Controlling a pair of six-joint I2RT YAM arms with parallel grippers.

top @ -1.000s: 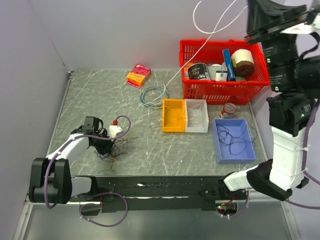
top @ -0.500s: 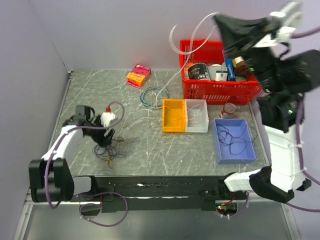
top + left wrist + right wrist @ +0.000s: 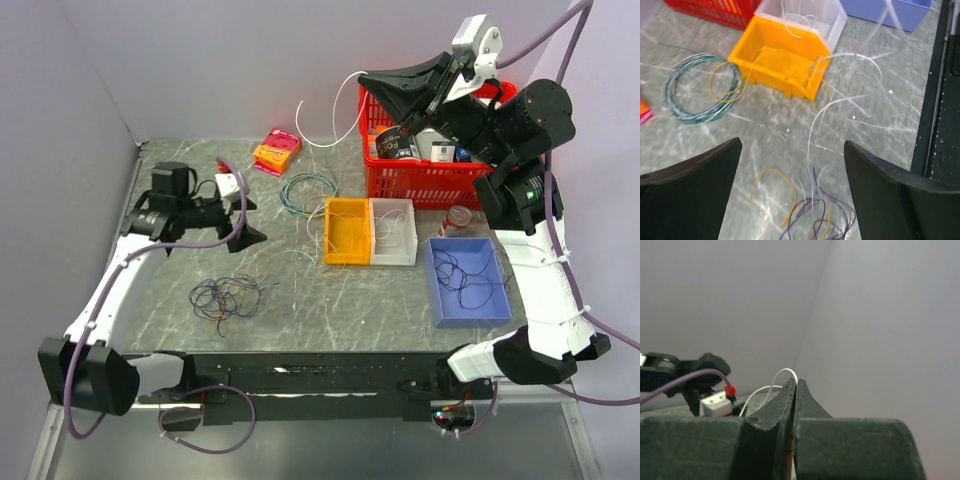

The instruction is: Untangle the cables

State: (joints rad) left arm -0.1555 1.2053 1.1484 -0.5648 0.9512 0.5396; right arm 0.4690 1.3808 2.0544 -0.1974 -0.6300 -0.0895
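On the table (image 3: 330, 300) a tangle (image 3: 225, 297) lies unsorted; the right gripper (image 3: 368, 80) pinches one white wire (image 3: 782, 371), left gripper (image 3: 792, 147) gapes empty.

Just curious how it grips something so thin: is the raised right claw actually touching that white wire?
Touching. In the right wrist view the right gripper is shut, and the white wire loops out from between its fingertips.
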